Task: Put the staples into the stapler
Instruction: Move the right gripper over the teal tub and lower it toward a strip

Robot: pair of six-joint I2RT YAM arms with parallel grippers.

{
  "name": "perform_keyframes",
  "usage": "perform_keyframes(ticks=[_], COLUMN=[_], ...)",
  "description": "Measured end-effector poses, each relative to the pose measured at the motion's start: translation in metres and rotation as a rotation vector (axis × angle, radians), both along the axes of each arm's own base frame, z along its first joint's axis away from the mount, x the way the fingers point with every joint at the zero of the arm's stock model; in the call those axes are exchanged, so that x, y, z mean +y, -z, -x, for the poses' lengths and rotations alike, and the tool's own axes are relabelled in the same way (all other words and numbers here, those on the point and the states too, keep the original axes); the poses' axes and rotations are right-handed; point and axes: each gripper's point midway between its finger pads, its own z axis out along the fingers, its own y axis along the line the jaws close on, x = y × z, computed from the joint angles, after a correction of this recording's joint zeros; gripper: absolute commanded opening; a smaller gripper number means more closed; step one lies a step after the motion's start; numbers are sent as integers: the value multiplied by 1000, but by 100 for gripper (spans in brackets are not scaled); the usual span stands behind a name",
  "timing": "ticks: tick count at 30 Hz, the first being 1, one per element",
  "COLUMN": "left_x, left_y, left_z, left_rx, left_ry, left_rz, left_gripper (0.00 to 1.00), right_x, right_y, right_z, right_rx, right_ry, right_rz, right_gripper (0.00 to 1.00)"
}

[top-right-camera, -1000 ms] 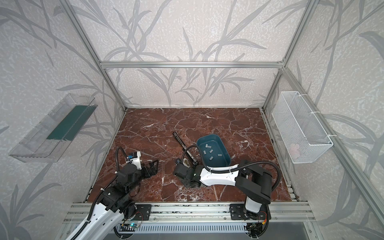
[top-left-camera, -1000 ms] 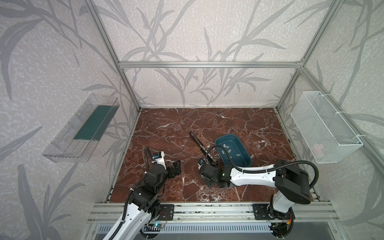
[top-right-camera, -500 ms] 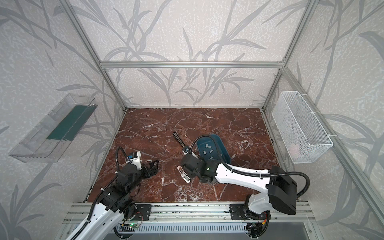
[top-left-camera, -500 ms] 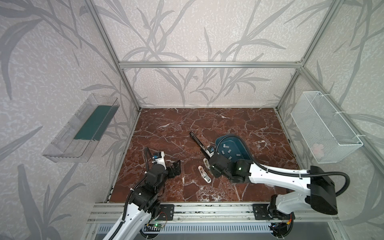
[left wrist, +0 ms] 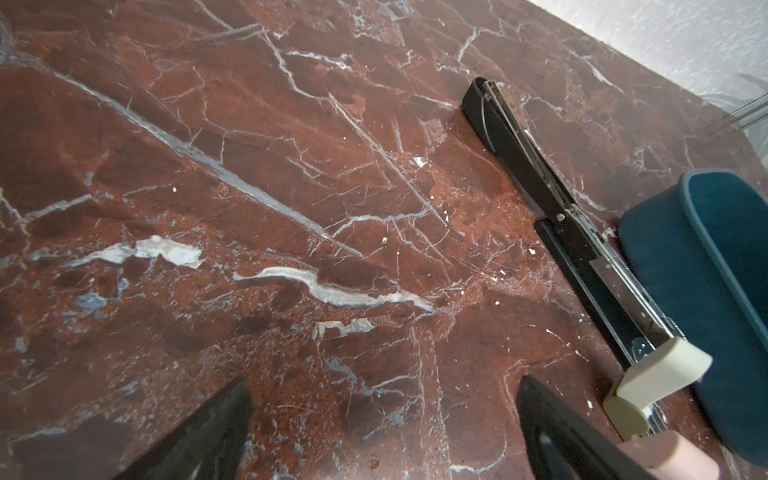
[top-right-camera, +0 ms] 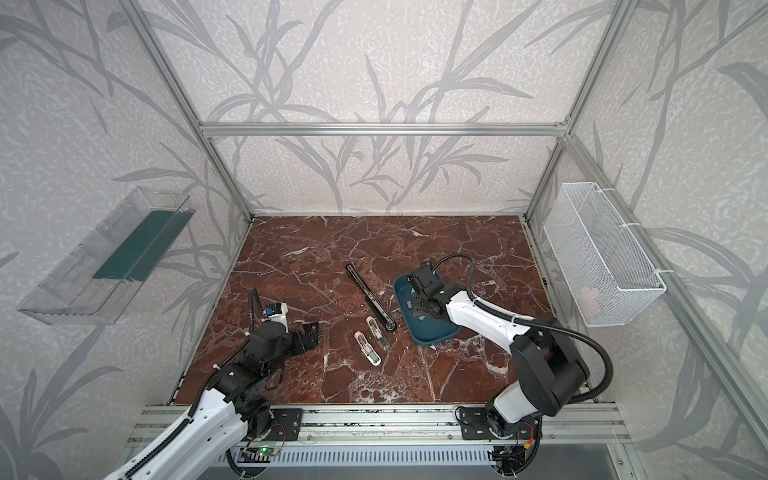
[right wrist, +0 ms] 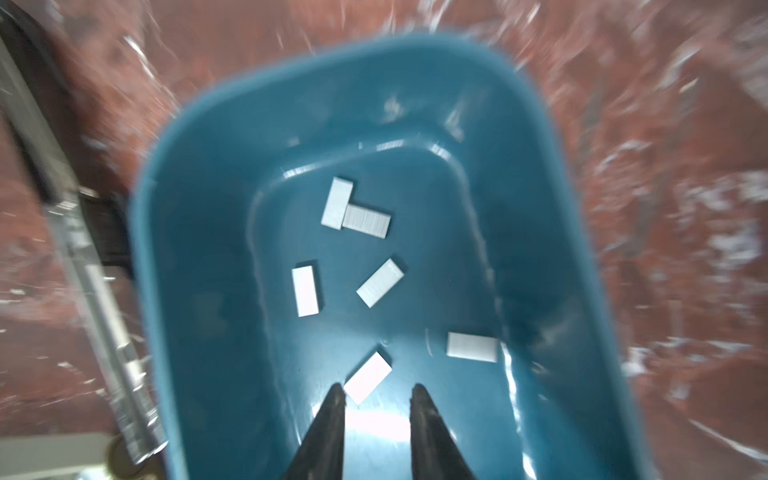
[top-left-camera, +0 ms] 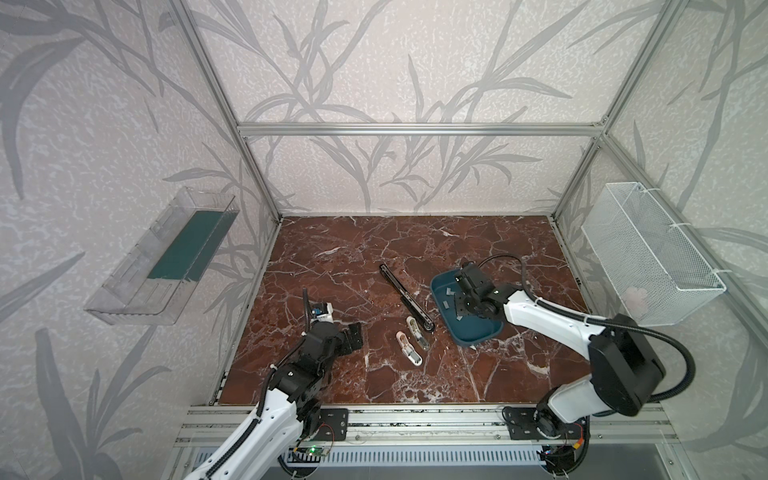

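**Marble bench, opened stapler, staples lying in the blue tray**

Leaf-patterned walls and an aluminium frame close in the red-brown marble table [top-left-camera: 374, 249]. On the side walls we see a clear plastic bin [top-left-camera: 166, 257] and a white wire basket [top-left-camera: 648, 257].

The blue tray [top-left-camera: 469, 332] sits right of the table's middle. Just beside its left wall the black stapler [top-left-camera: 405, 297] lies folded out flat in one long line. Two pale pieces [top-left-camera: 409, 348] rest near the stapler's front end.

The left gripper [left wrist: 382, 399] hovers low over bare marble, well apart from the stapler. Its fingers are spread wide with nothing between them.

The right gripper [right wrist: 378, 395] points down into the tray. Its fingers stand a narrow gap apart and hold nothing.

We count six staples [right wrist: 380, 282], small grey strips scattered on the tray floor. One lies just ahead of the right fingertips. We can read no writing on anything.
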Motion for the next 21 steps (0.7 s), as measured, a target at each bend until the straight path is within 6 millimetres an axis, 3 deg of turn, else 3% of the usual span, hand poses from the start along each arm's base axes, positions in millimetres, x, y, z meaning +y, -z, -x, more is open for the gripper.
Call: perform_keyframes(ticks=[3, 8, 21], left_x=[1, 1, 3], left_y=[2, -3, -13], left_z=[0, -1, -2], left_rx=[7, -14, -57], left_ry=[-2, -5, -17], left_rz=[-5, 2, 12], left_gripper=[99, 99, 99], right_x=[4, 8, 5], right_y=[20, 33, 46], right_z=[-6, -14, -22], right_rx=[66, 106, 126], right_ry=[6, 13, 51], right_rz=[12, 14, 39], right_gripper=[33, 36, 41])
